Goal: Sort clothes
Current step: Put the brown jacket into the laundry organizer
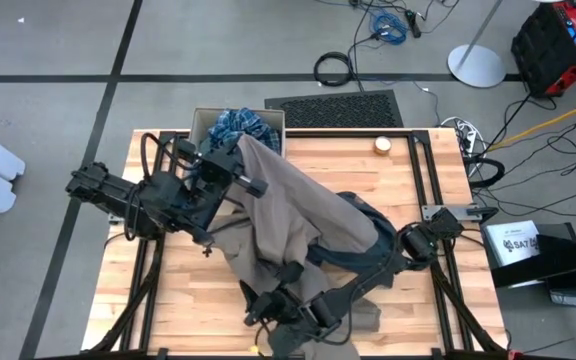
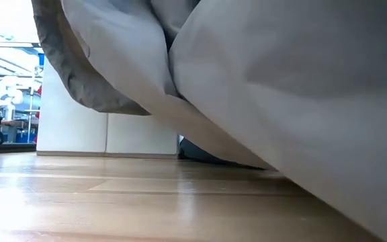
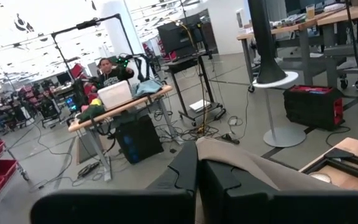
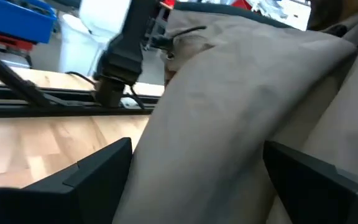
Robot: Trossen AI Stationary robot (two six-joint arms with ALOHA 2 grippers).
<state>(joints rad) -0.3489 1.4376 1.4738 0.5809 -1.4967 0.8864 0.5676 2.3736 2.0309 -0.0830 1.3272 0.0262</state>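
Left gripper (image 1: 240, 152) hangs just in front of the box (image 1: 204, 124), fingers (image 3: 222, 180) clenched on the top edge of the taupe piece (image 1: 298, 215) and holding it up off the table (image 1: 418, 170). Behind it, the plaid shirt (image 1: 240, 126) sits bunched inside the box. From the pinch point the taupe cloth slopes away from the box toward the table's middle, passing beneath the right arm; from table height it fills nearly the whole view as a big sagging sheet (image 2: 281, 87), its low end touching the wood. Under its far-from-box side, a dark piece (image 1: 368, 215) peeks out on the table. Right gripper (image 4: 194, 162) sits at the near edge of the table, well away from the box, jaws released wide, with the taupe cloth (image 4: 229, 112) running between its fingers (image 4: 98, 171). A small round object (image 1: 382, 145) lies beside the box on the back edge of the table.
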